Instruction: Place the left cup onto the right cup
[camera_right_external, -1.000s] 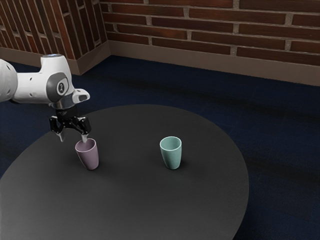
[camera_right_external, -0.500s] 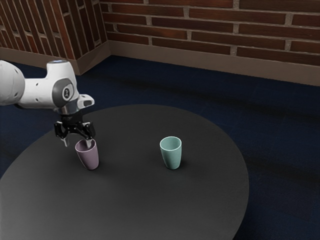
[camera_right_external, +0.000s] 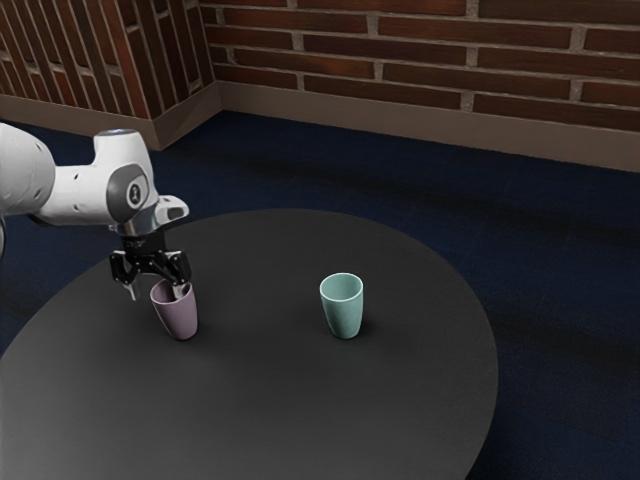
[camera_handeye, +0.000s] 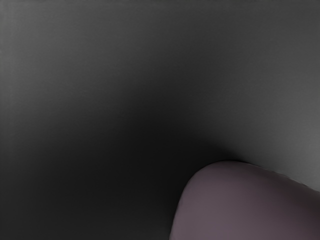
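The mauve, tapered plastic cup (camera_right_external: 175, 311) stands mouth-up on the round, dark grey tabletop (camera_right_external: 300, 400), toward the exterior view's left, not yet lifted. In the wrist view the same cup (camera_handeye: 250, 205) shows as a blurred purple curve just under the hand, with the bare tabletop (camera_handeye: 125, 75) around it. The black two-finger hand (camera_right_external: 155, 290) hangs right over the cup's rim with its fingers spread apart: one fingertip dips at the cup's mouth on the side nearer the exterior view's right, the other hangs clear of the cup's outer wall on the exterior view's left, so the cup is not clamped. Whether the fingertip at the mouth touches the rim cannot be told. The white jointed arm (camera_right_external: 60, 188) comes in from the exterior view's left and bends down to the hand. Well apart from the mauve cup, toward the exterior view's right, the pale teal tapered cup (camera_right_external: 342, 306) stands upright and open on the tabletop near its middle. Beyond the tabletop lies a dark blue carpeted floor (camera_right_external: 500, 180), and behind that rises a red brick wall (camera_right_external: 450, 50) with a tan baseboard.
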